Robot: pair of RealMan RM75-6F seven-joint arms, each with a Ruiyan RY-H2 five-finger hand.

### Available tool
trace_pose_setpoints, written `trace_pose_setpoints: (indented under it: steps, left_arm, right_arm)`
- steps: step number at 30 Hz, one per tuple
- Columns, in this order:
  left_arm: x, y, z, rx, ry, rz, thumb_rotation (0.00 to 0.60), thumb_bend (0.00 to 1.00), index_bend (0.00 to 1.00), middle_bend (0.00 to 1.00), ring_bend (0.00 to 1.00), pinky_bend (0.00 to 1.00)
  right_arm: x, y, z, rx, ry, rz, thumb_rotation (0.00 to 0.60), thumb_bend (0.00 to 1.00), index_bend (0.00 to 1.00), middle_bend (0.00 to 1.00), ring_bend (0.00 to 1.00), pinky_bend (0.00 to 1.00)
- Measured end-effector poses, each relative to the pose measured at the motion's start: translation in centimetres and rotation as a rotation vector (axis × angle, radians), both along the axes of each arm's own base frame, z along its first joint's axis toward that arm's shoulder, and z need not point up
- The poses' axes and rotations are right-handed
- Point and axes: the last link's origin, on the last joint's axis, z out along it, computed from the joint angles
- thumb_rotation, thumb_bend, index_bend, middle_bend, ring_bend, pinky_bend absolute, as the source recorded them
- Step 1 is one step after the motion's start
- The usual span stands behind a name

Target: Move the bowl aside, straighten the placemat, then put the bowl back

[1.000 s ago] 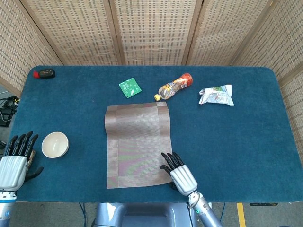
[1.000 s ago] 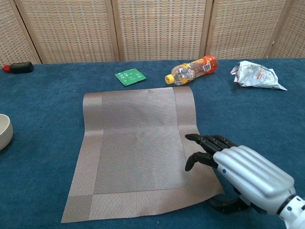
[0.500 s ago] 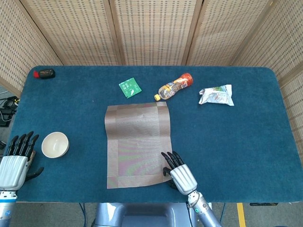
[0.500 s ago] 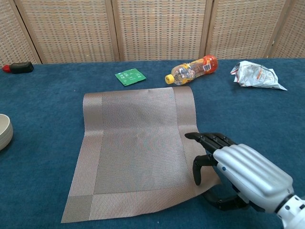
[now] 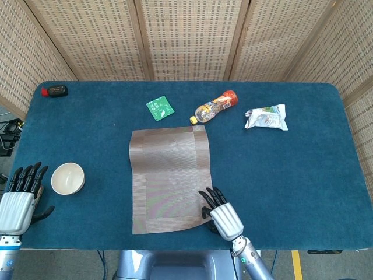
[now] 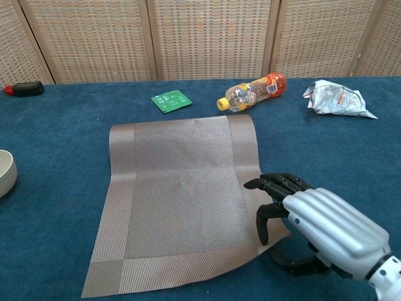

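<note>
step: straightening the placemat; bowl already off it, so move-aside looks done
placemat: on table, far end curled up, slightly skewed, near edge not square w/ table edge, near-right corner under right robot hand
right robot hand: at mat's near-right corner, fingers curled down onto the mat edge, thumb low beside it; seems to press/pinch the corner but can't tell if it truly grips
left robot hand: fingers spread, holds nothing, just beside the bowl, near-left of table
bowl: upright on table, well left of mat
next: prob. drag/rotate corner till mat sits square, then left robot hand picks bowl & sets it back on mat centre
clutter: bottle, green packet, wrapper at far side, apart from mat
</note>
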Motion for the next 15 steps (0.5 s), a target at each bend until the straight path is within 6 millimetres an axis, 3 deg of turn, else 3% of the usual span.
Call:
trace_pose_setpoints:
  steps: [6,15]
  left_arm:
    - [0.0,0.0,0.0,0.002,-0.001,0.0,0.6,0.13,0.0,0.0,0.0,0.0]
    - [0.0,0.0,0.1,0.001,-0.006,-0.001,0.6,0.13,0.0,0.0,0.0,0.0]
  right_arm:
    - [0.0,0.1,0.7,-0.013,-0.003,0.009,0.6,0.58,0.67,0.2,0.01,0.0]
    - [-1.7,0.3,3.5,-0.052,0.024,-0.002,0.6,0.57,0.68,0.2,0.01,0.0]
